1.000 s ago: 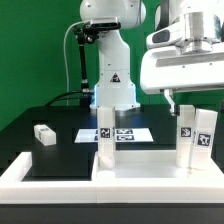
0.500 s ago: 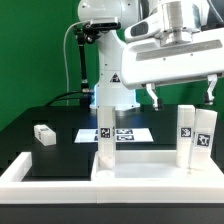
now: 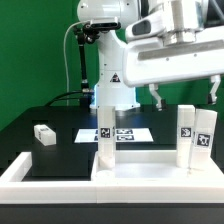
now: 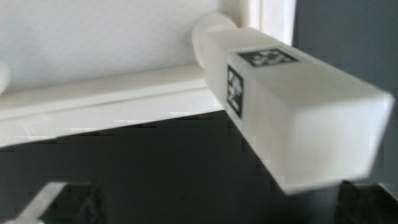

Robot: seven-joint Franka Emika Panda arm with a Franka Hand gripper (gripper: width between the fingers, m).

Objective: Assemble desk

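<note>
Tool point(image 3: 184, 97) swings in, spread wide, empty | above upright white plastic leg block point(image 3: 186, 135) | likely gripping it next

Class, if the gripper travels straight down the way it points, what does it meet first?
Probably the upright leg block just below the open gripper, though depth is unclear.

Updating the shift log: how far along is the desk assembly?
Looks partly done: one leg and a pair of legs at the exterior view's right stand upright on the tabletop panel. In hand: nothing; the gripper hovers open above that pair. Left: the loose leg lying on the black table. Seating can't be judged.
</note>
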